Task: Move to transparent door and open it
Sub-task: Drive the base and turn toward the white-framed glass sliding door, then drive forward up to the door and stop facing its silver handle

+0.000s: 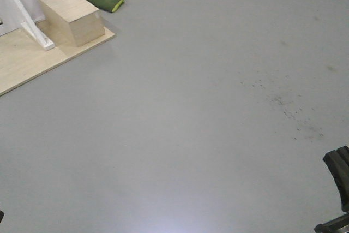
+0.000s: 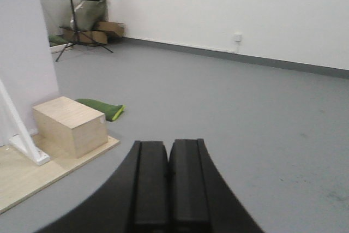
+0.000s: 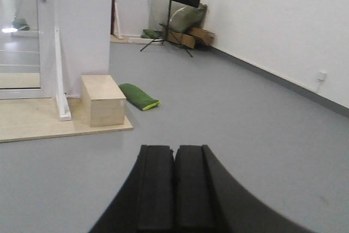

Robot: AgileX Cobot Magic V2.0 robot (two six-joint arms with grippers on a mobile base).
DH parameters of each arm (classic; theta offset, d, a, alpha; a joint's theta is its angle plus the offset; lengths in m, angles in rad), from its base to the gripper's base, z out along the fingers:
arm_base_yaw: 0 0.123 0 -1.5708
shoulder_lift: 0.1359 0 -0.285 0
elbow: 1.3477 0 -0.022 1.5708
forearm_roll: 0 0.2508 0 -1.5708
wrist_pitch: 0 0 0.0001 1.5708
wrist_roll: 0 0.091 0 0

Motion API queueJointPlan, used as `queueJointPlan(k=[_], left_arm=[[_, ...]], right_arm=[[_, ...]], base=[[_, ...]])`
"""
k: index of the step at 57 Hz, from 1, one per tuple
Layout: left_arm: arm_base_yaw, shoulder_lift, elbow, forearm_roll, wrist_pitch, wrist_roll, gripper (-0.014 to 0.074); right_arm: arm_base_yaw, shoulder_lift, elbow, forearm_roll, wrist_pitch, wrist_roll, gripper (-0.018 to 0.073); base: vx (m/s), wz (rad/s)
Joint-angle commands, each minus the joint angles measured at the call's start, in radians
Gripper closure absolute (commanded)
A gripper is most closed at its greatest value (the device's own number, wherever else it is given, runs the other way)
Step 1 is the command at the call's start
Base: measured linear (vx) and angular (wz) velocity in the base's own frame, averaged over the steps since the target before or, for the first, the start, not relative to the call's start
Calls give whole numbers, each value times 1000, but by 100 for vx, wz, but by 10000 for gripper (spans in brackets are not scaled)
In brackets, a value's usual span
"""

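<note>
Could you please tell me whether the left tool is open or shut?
Shut: the left tool has its two black pads pressed together, no gap.

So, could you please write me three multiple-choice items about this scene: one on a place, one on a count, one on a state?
1. Where does the green bag lie?
A) on the grey floor beside the wooden box
B) on top of the box
C) in a basket

2. How many wooden boxes stand on the pale platform?
A) three
B) two
C) one

3. In what state is the left gripper?
A) wide open
B) shut, holding nothing
C) shut on a handle

Answers:
1 A: the bag rests on bare floor next to the box.
2 C: every view shows only one box.
3 B: its fingers press together with nothing between them.
</note>
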Motion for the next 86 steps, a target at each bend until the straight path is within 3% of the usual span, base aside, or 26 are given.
queueJointPlan(k=[1, 53, 86], left_arm=[[-3, -14, 10, -9, -83, 1, 594], [-3, -14, 10, -9, -83, 1, 594], [-3, -14, 10, -9, -83, 1, 594]], right_arm=[[0, -16, 4, -9, -82, -3, 564], [0, -16, 4, -9, -82, -3, 564], [0, -16, 4, -9, -82, -3, 564]], base=[[56, 58], [54, 59], [57, 26]])
